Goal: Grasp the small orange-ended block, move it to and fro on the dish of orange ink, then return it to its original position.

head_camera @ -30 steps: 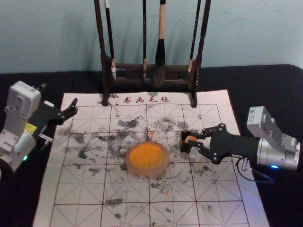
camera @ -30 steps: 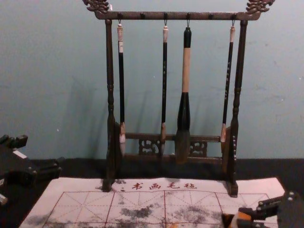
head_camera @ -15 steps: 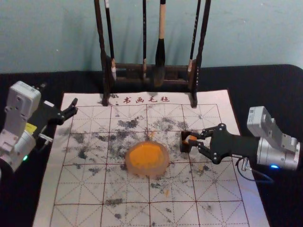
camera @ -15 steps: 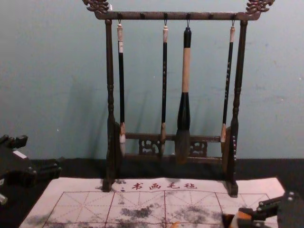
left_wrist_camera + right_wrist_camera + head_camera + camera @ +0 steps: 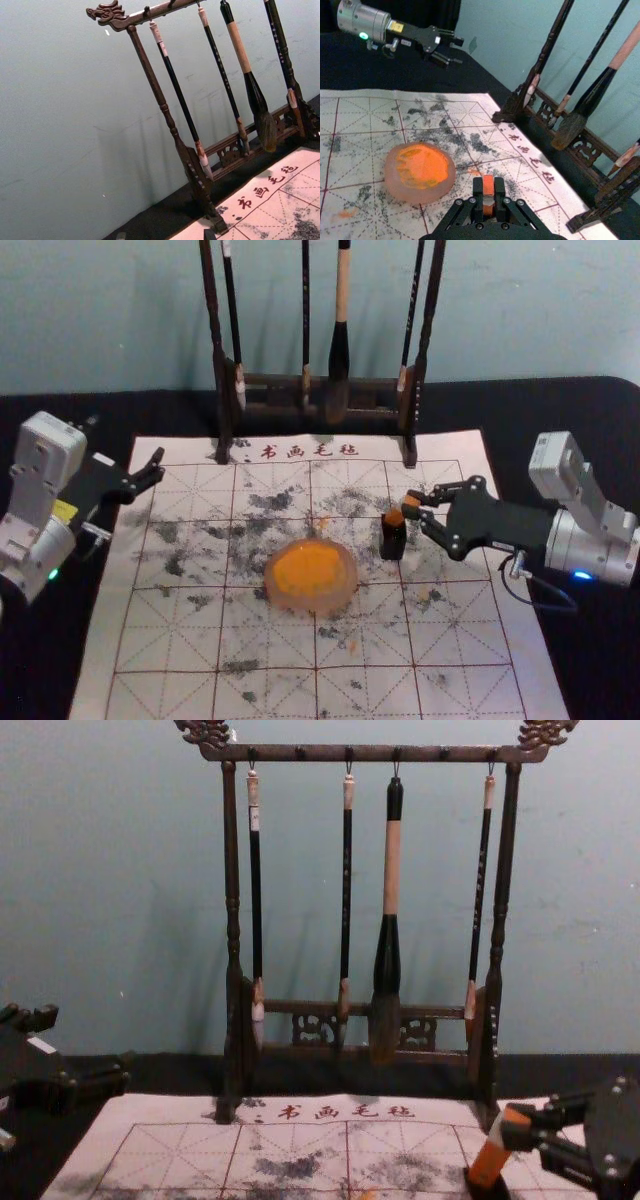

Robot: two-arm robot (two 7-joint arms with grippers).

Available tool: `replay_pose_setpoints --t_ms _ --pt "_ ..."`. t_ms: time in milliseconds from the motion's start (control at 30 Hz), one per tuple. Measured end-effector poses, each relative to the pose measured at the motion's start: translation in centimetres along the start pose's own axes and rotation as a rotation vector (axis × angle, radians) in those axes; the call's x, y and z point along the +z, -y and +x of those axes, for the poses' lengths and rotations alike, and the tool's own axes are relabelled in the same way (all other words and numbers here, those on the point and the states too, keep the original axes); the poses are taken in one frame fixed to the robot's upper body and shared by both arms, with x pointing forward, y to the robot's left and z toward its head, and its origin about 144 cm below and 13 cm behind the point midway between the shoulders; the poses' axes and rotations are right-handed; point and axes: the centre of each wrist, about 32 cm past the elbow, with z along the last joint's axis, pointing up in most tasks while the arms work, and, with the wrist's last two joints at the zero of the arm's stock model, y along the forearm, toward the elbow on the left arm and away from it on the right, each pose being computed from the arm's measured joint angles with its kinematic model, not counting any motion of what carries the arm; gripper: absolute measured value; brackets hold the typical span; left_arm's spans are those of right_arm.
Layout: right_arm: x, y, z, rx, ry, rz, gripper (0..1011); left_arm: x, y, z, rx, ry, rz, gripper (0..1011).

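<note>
Right end effector [image 5: 411, 504] pinches the block [image 5: 490, 1158] over the gridded mat [image 5: 270, 640], left end effector [image 5: 158, 464] spread near its edge, wall [image 5: 540, 320] behind.

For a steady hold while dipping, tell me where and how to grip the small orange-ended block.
Grip the block high, likely best from the robot's right, as the right pincer does: the block is narrow and leans that way, its lower end at the dark holder, so its upper sides clear the holder.
</note>
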Motion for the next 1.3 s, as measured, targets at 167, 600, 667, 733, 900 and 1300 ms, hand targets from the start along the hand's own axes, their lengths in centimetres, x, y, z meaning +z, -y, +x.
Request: replay_pose_setpoints --t_ms 167,600,667,733,900,1300 --pt "1.3 0.3 0.0 -0.015 -0.011 0.005 129 0.0 0.0 0.0 0.0 0.0 0.0 1001" --pt "5.8 0.7 -0.1 -0.058 -0.121 0.003 129 0.0 0.0 0.0 0.0 0.0 0.0 1001" --pt "6.2 0.5 -0.2 -0.061 -0.143 -0.011 129 0.0 0.0 0.0 0.0 0.0 0.0 1001" --pt "6.9 0.1 -0.3 -0.058 -0.168 -0.034 129 0.0 0.0 0.0 0.0 0.0 0.0 1001" --pt "7.9 -1.4 -0.5 -0.024 -0.196 -0.071 129 0.0 0.0 0.0 0.0 0.0 0.0 1001" --pt "8.6 -4.9 -1.2 0.064 -0.178 -0.13 129 0.0 0.0 0.0 0.0 0.0 0.0 1001"
